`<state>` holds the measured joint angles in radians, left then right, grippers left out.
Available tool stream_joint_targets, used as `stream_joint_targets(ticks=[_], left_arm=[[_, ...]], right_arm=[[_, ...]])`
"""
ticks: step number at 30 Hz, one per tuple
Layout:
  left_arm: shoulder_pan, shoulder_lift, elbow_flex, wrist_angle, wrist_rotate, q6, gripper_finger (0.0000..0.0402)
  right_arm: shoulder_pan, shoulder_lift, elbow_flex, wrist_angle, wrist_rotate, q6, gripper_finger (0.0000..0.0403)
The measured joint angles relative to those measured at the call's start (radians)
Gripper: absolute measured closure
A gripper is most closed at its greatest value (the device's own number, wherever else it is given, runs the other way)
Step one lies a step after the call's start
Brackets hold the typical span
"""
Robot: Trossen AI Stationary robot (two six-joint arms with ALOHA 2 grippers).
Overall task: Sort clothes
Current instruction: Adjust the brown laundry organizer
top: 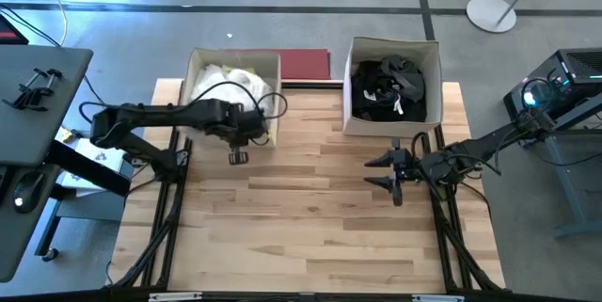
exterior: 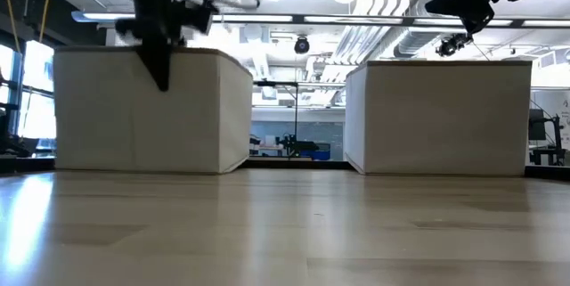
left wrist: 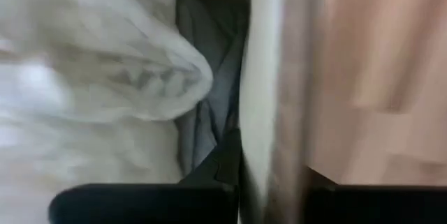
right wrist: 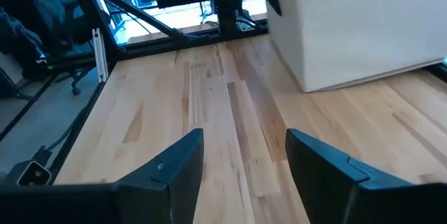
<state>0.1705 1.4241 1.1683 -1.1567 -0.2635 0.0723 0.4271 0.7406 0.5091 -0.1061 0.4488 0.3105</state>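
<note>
Left gripper [top: 239, 156] is clenched on the near wall of the left box [top: 199, 57], where the white clothes [top: 229, 84] lie. Dark clothes [top: 388, 87] fill the right box [top: 431, 50]. Right gripper [top: 392, 172] waits spread over the table [top: 310, 236]. Risk: swinging away, the left fingers could drag the box wall and shift it.

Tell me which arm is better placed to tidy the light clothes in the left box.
Left. Its gripper is shut on the wall of the left box holding white and grey clothes. The right gripper is open over bare table, near the other box.
</note>
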Motion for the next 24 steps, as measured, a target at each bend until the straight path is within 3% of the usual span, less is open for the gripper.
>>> stream_joint_targets(ticks=[6, 11, 19, 24], left_arm=[[-0.102, 0.004, 0.064, 0.027, 0.101, -0.027, 0.0399], [-0.112, 0.01, 0.064, 0.049, 0.11, -0.052, 0.04], [-0.072, 0.063, 0.042, 0.103, -0.133, 0.22, 0.0398], [-0.037, 0.088, 0.029, 0.134, -0.153, 0.244, 0.0378]], right_arm=[[0.0, 0.0, 0.0, -0.002, 0.0, 0.006, 0.0208], [0.0, 0.0, 0.0, -0.002, 0.0, 0.006, 0.0208], [0.0, 0.001, 0.0, -0.018, 0.001, 0.004, 0.0208], [0.001, 0.001, 0.0, -0.063, -0.003, 0.041, 0.0208]])
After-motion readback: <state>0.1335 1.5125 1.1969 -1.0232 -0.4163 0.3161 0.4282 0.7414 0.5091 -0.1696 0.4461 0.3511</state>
